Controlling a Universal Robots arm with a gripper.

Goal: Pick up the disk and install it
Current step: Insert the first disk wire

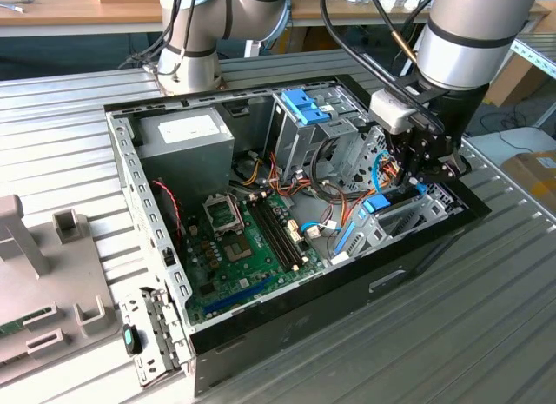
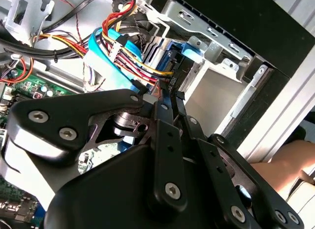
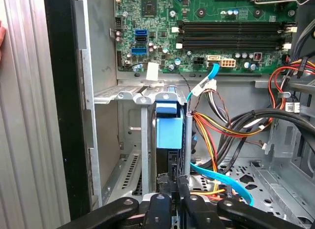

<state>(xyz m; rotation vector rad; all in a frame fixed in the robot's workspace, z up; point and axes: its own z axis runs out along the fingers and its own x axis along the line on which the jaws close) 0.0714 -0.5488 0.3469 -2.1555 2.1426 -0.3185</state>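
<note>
The disk (image 3: 167, 133) stands on edge in its bright blue carrier, partly sunk into the silver drive bay (image 3: 129, 94) at the case's front corner. In the exterior view the disk (image 1: 375, 204) shows as a blue strip just below my gripper (image 1: 415, 185), at that view's right. My gripper (image 3: 173, 187) is over the disk's upper edge, its black fingers (image 3: 161, 189) close together and pinching it. In the second wrist view the gripper (image 2: 167, 98) points at the blue carrier (image 2: 106, 69) among the wires.
Red, yellow and black cable bundles (image 3: 221, 128) and a light blue data cable (image 3: 216, 172) run right beside the bay. The green motherboard (image 1: 239, 239), power supply (image 1: 187, 135) and upper drive cage with a blue latch (image 1: 304, 104) fill the open case (image 1: 130, 174). A grey fixture (image 1: 52, 274) sits outside.
</note>
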